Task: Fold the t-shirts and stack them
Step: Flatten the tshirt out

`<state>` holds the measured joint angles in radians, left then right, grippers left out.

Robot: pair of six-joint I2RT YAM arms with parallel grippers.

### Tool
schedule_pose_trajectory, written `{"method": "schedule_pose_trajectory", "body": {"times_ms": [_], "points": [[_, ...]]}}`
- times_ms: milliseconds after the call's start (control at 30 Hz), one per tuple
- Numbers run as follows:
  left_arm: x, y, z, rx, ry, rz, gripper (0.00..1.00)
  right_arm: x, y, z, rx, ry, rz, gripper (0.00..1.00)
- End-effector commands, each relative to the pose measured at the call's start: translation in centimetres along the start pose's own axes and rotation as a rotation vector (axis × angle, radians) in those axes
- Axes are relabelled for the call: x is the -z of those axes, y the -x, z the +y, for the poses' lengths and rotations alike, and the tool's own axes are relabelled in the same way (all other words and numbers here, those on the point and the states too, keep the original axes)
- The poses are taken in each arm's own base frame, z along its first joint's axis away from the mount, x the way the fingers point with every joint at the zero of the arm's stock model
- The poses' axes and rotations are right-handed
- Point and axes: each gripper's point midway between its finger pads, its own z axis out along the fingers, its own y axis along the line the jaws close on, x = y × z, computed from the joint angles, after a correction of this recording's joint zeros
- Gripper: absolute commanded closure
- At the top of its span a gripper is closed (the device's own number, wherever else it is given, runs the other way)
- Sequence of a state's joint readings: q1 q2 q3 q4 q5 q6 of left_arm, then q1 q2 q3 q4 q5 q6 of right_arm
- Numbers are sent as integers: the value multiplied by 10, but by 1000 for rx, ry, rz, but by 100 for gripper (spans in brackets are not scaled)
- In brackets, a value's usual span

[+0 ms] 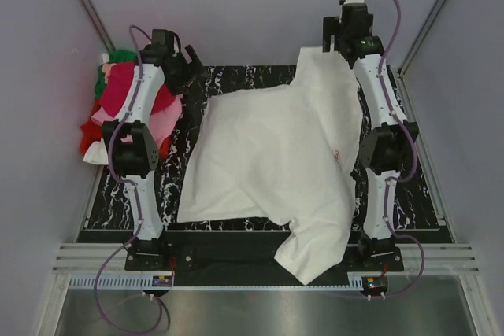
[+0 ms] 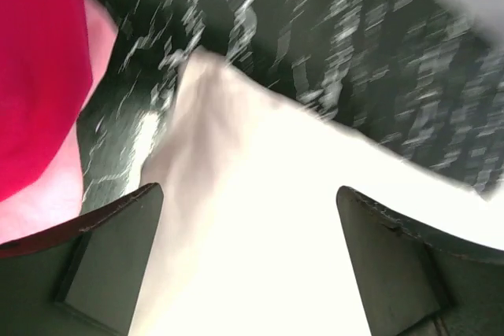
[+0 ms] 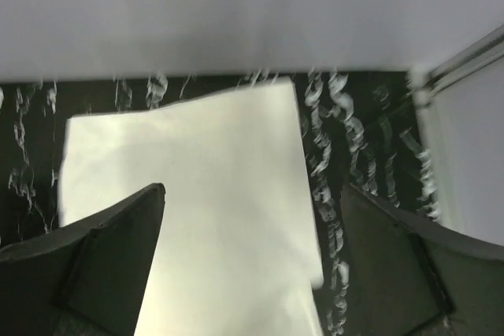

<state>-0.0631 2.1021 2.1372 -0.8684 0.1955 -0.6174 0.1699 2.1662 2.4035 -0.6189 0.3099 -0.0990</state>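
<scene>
At the far left, along the left edge of the black marbled mat (image 1: 417, 194), lies a loose pile of shirts (image 1: 118, 108). It has magenta, pink, green and a little white cloth, all unfolded. The left gripper (image 1: 189, 64) hangs just beside this pile, over the far left corner of the big white t-shirt (image 1: 268, 155). In the left wrist view its two dark fingers (image 2: 110, 265) stand wide apart. Only white cloth lies below them and nothing is pinched. A magenta shirt (image 2: 39, 60) fills the left side of that view.

The white t-shirt is spread over the middle of the mat with some wrinkles. One part of it hangs over the near edge of the mat, between the two arm bases and closer to the right one. A small red logo (image 1: 337, 155) shows near its right side.

The right gripper (image 1: 332, 38) is above the far right corner of this shirt, close to the back wall (image 1: 252, 5). In the right wrist view its fingers (image 3: 110, 257) are also spread wide. The white corner is still up off the mat in front of them and is not gripped.
</scene>
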Motion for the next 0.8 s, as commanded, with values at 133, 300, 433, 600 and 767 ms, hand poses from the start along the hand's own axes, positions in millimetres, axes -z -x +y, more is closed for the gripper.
{"method": "schedule_pose_trajectory", "body": {"times_ms": [133,300,433,600,767], "points": [[102,-8,-23,-98,-86,-122,1,65,16,23,-223,141,70,0],[105,-69,24,-119,-36,-68,1,109,-48,8,-334,74,175,0],[95,-106,48,-115,-52,-44,1,128,-109,29,-407,166,288,0],[69,-135,65,-95,-59,17,1,115,-183,42,-392,143,505,0],[31,-135,69,-81,-44,52,1,81,-205,46,-340,111,589,0]]}}
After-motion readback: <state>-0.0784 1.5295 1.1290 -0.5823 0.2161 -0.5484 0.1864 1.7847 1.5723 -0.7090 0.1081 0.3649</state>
